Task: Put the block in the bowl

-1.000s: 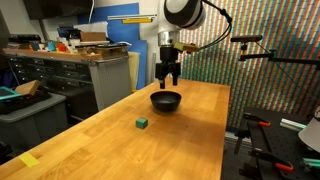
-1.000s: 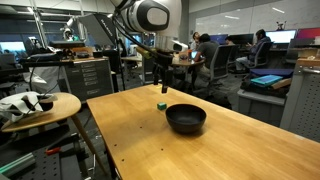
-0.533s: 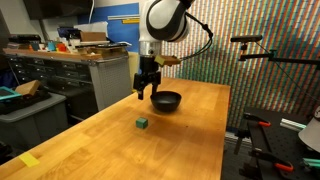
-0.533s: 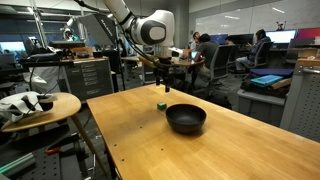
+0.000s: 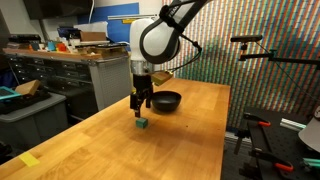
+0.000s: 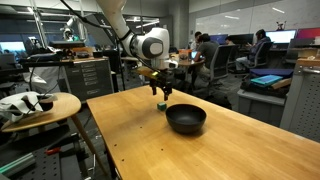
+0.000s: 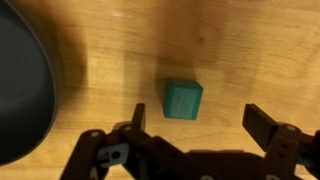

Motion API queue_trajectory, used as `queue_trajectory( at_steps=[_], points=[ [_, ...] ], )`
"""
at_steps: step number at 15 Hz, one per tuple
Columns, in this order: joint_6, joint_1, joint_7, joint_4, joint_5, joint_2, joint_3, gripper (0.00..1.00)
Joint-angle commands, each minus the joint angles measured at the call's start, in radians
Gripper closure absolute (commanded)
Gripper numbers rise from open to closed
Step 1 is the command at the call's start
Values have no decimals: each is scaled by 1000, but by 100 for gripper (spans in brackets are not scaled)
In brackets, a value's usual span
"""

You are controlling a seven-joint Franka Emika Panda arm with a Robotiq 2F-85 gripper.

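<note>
Gripper (image 7: 200,116) is hovering over block (image 7: 183,100), fingers spread wide, gripping nothing. Block is lying on table (image 7: 250,45) at frame centre, apart from bowl (image 7: 25,85) at left edge. Risk: block is sitting nearer the lower-left finger and slightly skewed, so descending or closing could nudge or twist it away.

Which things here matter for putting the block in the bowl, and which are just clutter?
For the job:
- green block
- black bowl
- gripper, open, above the block

Just lying about:
- yellow tape
- cardboard box in the background
- round side table
</note>
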Motion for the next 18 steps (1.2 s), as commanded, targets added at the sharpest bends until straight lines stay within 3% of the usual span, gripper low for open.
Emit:
queue_trajectory(
  at_steps=[1, 5, 6, 8, 14, 18],
  points=[
    [22, -8, -44, 63, -26, 85, 3, 0],
    [22, -14, -61, 93, -25, 139, 7, 0],
    [21, -13, -64, 97, -26, 147, 7, 25],
    [24, -9, -64, 102, -32, 151, 2, 32],
    [44, 1, -48, 98, -60, 126, -19, 81],
    [52, 3, -35, 91, -79, 102, -35, 80]
  ],
)
